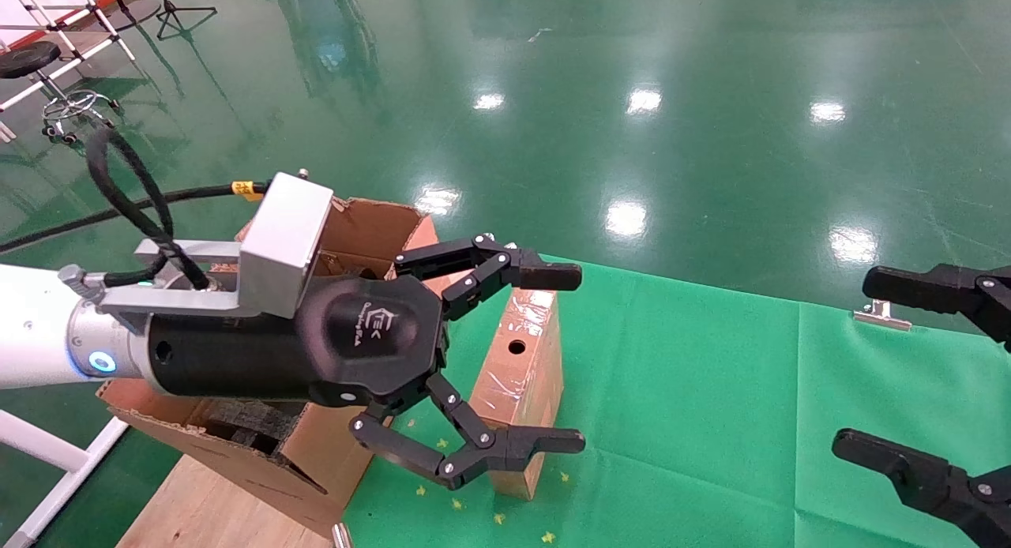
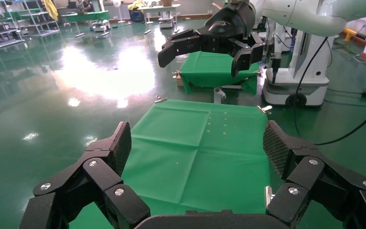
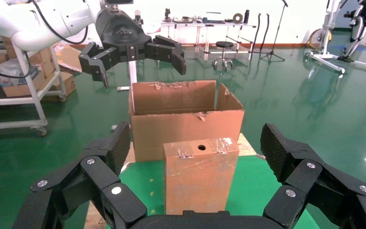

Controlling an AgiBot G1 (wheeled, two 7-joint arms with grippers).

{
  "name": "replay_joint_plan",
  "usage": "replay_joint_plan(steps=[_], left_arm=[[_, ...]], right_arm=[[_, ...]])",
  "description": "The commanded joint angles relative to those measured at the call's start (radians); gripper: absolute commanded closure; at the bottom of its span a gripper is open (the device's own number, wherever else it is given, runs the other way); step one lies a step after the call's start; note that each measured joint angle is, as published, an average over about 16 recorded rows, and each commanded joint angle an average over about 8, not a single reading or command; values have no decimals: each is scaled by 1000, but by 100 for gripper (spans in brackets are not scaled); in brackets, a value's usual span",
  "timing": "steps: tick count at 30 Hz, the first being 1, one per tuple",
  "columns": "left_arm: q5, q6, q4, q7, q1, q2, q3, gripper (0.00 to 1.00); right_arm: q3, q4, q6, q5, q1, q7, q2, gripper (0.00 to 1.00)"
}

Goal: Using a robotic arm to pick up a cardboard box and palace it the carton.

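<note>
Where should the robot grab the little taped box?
Probably across the narrow top of the box, coming down from above: it stands upright on the green cloth, free on all sides. The open left gripper hangs above it, jaws spread wider than the box.

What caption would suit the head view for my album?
Left gripper open above the small taped cardboard box beside the big carton; right gripper open nearby.

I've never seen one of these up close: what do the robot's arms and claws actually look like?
The left arm is glossy white with a silver wrist, a glowing blue ring, a black cable and a grey camera block. The left gripper and the right gripper are matte black, with hinged linkage fingers and silver rivets.
</note>
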Motion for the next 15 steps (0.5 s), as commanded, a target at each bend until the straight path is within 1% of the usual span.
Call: replay_joint_plan(steps=[1,10,11,12,13,15], left_arm=[[0,0,0,0,0,0,0,0],[0,0,0,0,0,0,0,0],[-1,0,-1,0,0,0,0,0],[-1,0,-1,0,0,0,0,0],[-1,0,-1,0,0,0,0,0],[1,0,-1,1,0,-1,0,0]], right_arm=[[0,0,0,0,0,0,0,0],[0,0,0,0,0,0,0,0],[0,0,0,0,0,0,0,2],[0,0,0,0,0,0,0,6],[0,0,0,0,0,0,0,15],[0,0,0,0,0,0,0,40]])
